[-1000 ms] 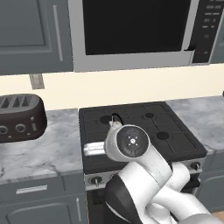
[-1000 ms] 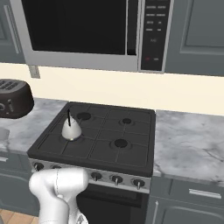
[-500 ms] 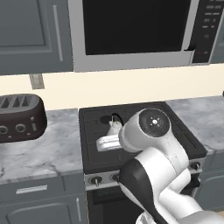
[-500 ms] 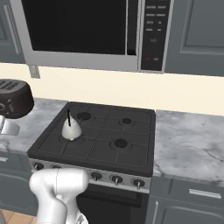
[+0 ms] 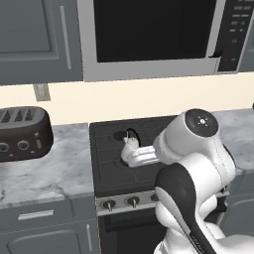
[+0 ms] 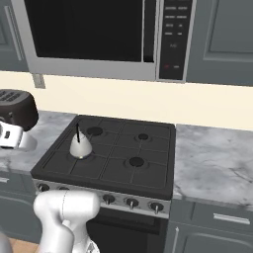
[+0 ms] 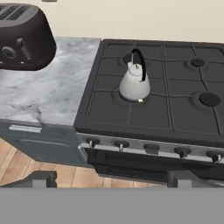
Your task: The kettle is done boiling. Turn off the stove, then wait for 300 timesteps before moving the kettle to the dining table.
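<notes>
Kettle (image 7: 134, 83) upright on front-left burner of stove (image 7: 183, 118), small flame glint at base. Tool (image 7: 111, 178) fingertips wide apart, empty, well short of knob row (image 7: 151, 148). Pick matching knob, approach square, pinch, twist off.
</notes>
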